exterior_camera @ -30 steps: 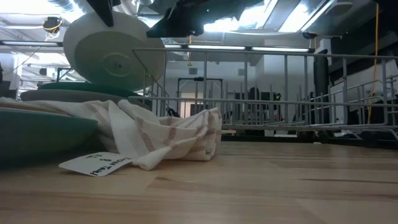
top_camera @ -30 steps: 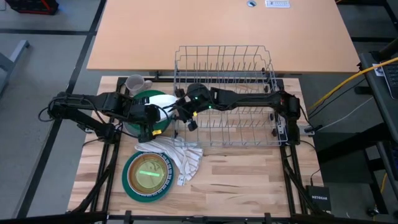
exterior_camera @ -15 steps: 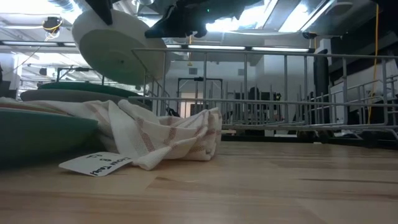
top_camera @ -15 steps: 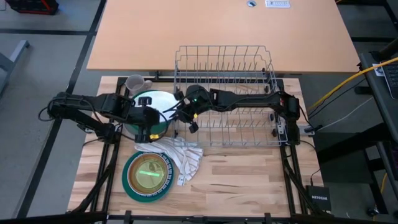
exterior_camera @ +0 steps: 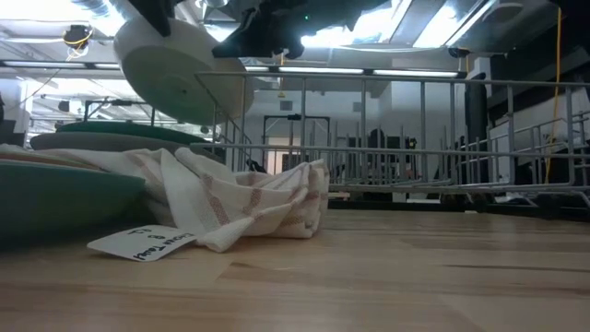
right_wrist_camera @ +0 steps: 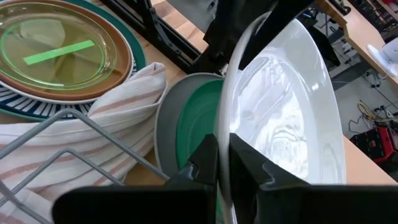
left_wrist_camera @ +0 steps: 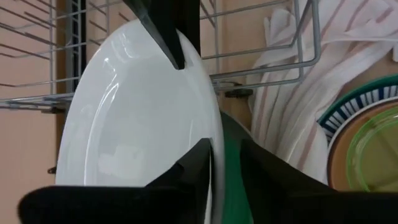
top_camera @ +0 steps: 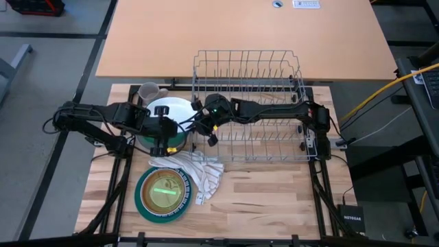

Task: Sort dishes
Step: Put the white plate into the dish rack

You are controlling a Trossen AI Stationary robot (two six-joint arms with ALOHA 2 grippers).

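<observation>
1. Between the two grippers, up off the table, I've got the white plate (top_camera: 169, 114) hanging just left of the wire rack (top_camera: 250, 103).
2. My right gripper (right_wrist_camera: 222, 163) is pinched tight on the plate's rim, one finger on each face.
3. My left gripper (left_wrist_camera: 225, 163) straddles the same side of the rim, but I can't tell if it's really clamping or gone slack.
4. Plate's tilted, not flat: from the low cam its underside (exterior_camera: 180, 76) faces down and toward the camera.
5. Right below it sit a green plate (right_wrist_camera: 198, 121) stacked on a grey one (right_wrist_camera: 164, 127).
6. Striped cloth (top_camera: 199, 170) lies next to those, partly over the plate stack (top_camera: 163, 193) at the table's front.
7. Grey mug (top_camera: 149, 92) sits behind the left arm.
</observation>
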